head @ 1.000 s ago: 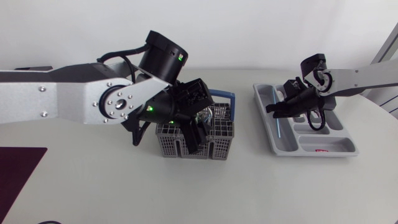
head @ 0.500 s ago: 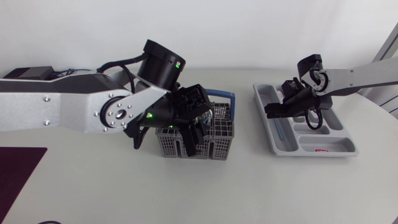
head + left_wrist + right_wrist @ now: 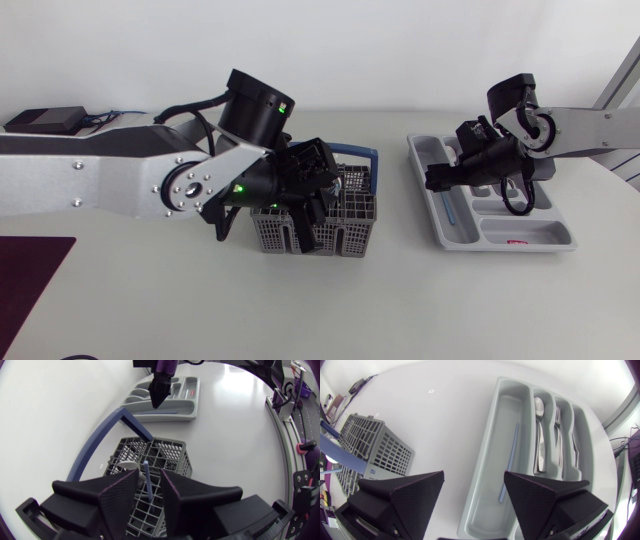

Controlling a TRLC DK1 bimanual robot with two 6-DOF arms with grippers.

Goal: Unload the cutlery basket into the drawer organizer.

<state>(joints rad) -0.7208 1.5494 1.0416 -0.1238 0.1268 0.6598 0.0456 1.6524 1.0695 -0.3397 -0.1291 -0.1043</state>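
The grey cutlery basket [image 3: 345, 225] with a blue handle [image 3: 371, 158] stands mid-table. My left gripper [image 3: 303, 218] reaches down into it. In the left wrist view a thin blue utensil handle [image 3: 148, 485] stands upright between the fingers [image 3: 120, 497] with a small gap on each side, so the left gripper [image 3: 148, 473] is open. A white spoon [image 3: 127, 465] is beside it in the basket [image 3: 170, 457]. My right gripper [image 3: 475, 500] hangs wide open and empty over the grey drawer organizer [image 3: 487, 485]. A blue utensil [image 3: 508, 462] lies in its long compartment, a spoon [image 3: 539, 435] and forks [image 3: 559, 435] in the others.
The organizer [image 3: 455, 228] lies at the right of the table, with my right gripper [image 3: 440, 180] above its left side. A dark mat [image 3: 30, 270] sits at the front left corner. Bare tabletop separates the basket and the organizer.
My right gripper has opened over the organizer and pulled back slightly. My left gripper's fingers have drawn closer together around the blue handle in the basket.
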